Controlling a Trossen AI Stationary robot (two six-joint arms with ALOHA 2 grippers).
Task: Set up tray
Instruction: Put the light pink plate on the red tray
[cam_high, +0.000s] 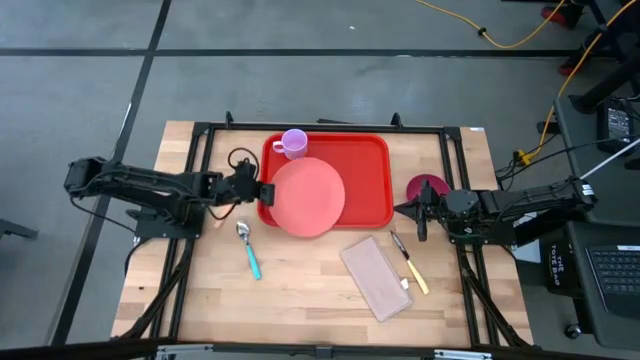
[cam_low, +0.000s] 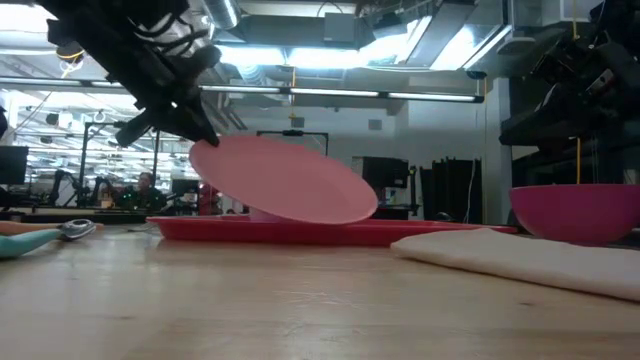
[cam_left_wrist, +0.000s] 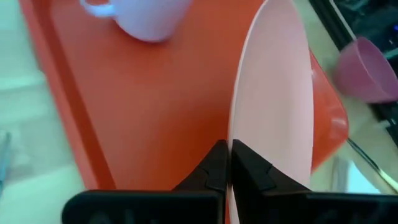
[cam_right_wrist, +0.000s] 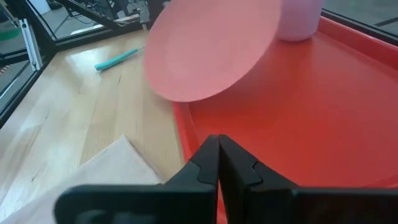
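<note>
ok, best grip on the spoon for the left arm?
Take the spoon at mid-handle from straight above, fingers across its width. It lies flat on the table, teal handle running away from the tray, with bare wood on both sides.

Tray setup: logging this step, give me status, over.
Left tool shut on pink plate, holding it tilted over the tray. Right tool shut, empty, beside tray. Purple mug on tray.

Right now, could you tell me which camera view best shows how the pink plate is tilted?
The low view: the plate slants, held by the left gripper. The high view shows a flat disc; the wrist views show it partly.
</note>
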